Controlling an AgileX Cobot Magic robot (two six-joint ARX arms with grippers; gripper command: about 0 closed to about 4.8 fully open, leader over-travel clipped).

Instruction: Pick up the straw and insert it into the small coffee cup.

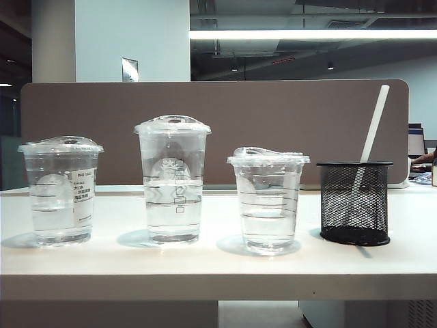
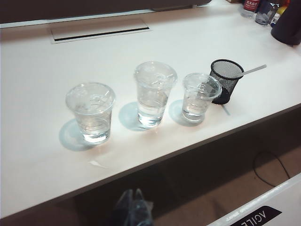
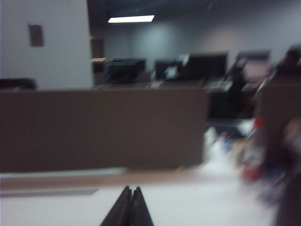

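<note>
The white straw (image 1: 374, 126) leans in a black mesh holder (image 1: 355, 203) at the right end of the row; the left wrist view shows the straw (image 2: 253, 70) poking out of that holder (image 2: 225, 77). Just left of the holder stands the small coffee cup (image 1: 268, 201), clear, lidded and part full of water, also seen from the left wrist (image 2: 200, 96). My left gripper (image 2: 133, 200) hangs dim well above the table's height, its tips together and empty. My right gripper (image 3: 130, 189) is shut and empty, pointing level over the table in a blurred view. Neither gripper shows in the exterior view.
A tall logo cup (image 1: 172, 179) stands mid-row and a wide cup with a white label (image 1: 61, 191) at the left. A brown partition (image 1: 218, 123) runs behind the white table (image 1: 218, 263). A cable slot (image 2: 99, 30) and bottles (image 2: 258, 7) lie at the far side.
</note>
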